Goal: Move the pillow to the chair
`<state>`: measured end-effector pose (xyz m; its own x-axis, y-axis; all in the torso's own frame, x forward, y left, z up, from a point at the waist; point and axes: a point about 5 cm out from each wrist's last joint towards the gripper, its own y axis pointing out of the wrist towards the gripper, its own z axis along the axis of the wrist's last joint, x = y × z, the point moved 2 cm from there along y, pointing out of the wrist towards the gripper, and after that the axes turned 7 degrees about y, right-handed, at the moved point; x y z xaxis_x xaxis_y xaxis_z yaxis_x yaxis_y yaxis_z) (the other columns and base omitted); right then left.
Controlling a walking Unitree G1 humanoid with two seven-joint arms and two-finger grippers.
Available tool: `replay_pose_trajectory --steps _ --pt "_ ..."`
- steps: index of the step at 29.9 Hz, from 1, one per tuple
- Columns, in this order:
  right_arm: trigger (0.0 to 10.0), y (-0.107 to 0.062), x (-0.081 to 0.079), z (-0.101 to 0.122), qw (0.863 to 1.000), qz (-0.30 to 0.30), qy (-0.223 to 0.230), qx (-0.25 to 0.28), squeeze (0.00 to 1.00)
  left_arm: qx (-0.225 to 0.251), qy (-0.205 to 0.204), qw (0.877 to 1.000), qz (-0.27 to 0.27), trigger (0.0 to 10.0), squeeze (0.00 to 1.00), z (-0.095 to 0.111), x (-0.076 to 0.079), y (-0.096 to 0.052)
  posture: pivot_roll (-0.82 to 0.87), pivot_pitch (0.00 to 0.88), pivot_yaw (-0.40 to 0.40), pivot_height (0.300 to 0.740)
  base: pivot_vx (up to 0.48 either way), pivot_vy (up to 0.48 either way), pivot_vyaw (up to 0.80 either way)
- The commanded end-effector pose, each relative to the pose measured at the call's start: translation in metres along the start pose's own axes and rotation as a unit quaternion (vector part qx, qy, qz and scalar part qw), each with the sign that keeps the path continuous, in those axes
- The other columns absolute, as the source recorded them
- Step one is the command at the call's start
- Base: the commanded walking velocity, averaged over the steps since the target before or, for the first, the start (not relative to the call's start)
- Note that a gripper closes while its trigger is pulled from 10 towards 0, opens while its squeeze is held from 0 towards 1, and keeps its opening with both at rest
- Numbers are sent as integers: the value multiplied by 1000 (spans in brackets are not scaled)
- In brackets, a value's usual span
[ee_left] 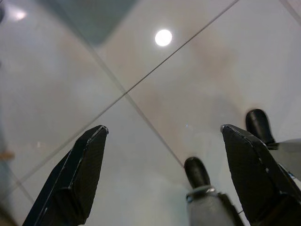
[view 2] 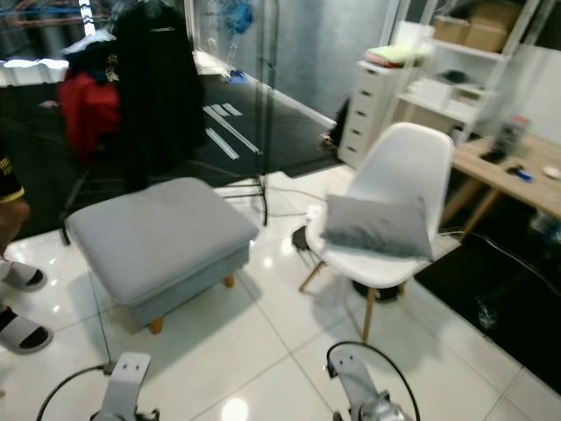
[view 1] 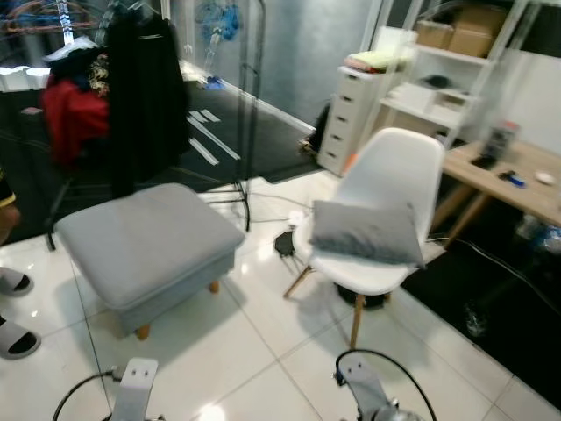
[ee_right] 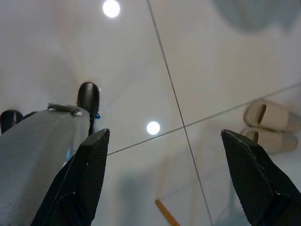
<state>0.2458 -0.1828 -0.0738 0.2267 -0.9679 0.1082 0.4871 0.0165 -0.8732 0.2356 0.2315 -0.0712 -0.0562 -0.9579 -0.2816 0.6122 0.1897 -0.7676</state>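
A grey pillow [view 1: 368, 231] lies on the seat of a white shell chair [view 1: 396, 172] with wooden legs, leaning against its backrest. Both arms hang low at the bottom edge of the eye views. The left gripper [ee_left: 162, 136] is open, its black fingers [ee_left: 77, 174] spread wide over the white floor tiles with nothing between them. Over the tiles too, the right gripper [ee_right: 164, 141] is open and holds nothing.
A grey padded ottoman [view 1: 145, 241] stands left of the chair. Behind it is a clothes rack [view 1: 140, 79] with dark and red garments. A white drawer unit [view 1: 351, 118], shelves and a wooden desk [view 1: 508, 175] stand at the right. A person's slippered feet [view 1: 13, 311] are at the far left. Cables [view 1: 491, 263] cross the floor.
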Motion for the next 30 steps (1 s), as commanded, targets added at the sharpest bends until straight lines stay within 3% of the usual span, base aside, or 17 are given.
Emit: replay_pose_trajectory --steps 1,8,30 --pt "10000 -1 4 0 1000 -6 2 1 0 1 2 1000 -6 10000 0 1 4 0 -93 0 -73 740 0 0 -738" --pt "10000 -1 4 1 1000 -7 2 6 0 2 3 1000 -6 10000 0 1 5 0 -92 0 -74 740 0 0 -694" --pt "10000 0 3 0 1000 -1 14 13 0 -4 -3 1000 -8 10000 0 -5 5 -1 -92 0 -74 740 0 0 0"
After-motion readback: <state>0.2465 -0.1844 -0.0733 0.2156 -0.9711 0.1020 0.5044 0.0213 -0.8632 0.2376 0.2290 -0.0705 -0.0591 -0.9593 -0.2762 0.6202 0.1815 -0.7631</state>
